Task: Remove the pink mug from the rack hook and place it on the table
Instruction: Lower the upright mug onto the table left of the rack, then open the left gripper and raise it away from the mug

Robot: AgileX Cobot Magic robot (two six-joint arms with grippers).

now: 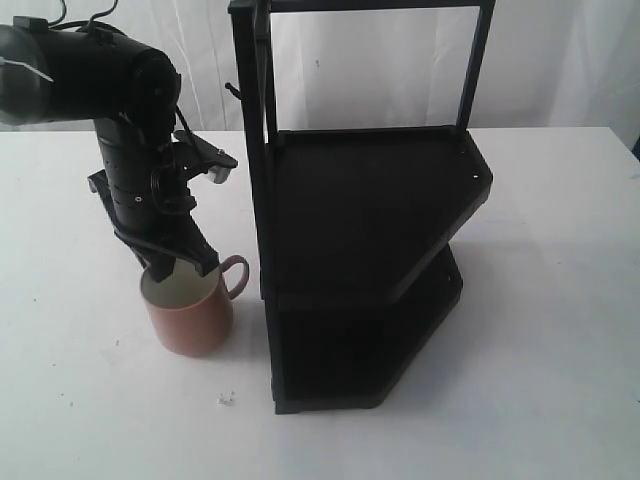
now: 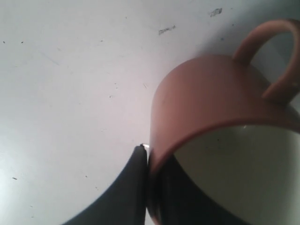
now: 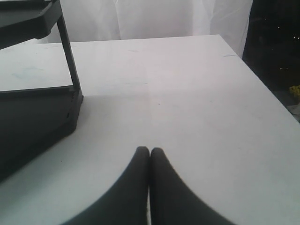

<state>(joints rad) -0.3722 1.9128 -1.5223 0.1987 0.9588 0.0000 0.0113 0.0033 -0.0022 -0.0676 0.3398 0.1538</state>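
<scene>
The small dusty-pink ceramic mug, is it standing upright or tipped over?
Upright: the dusty-pink ceramic mug stands on the flat white table, its open cream mouth facing up, with the left tool pinching its rim.

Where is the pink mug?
In the exterior view the mug stands on the table, left of the rack, with the left gripper astride its rim.
</scene>
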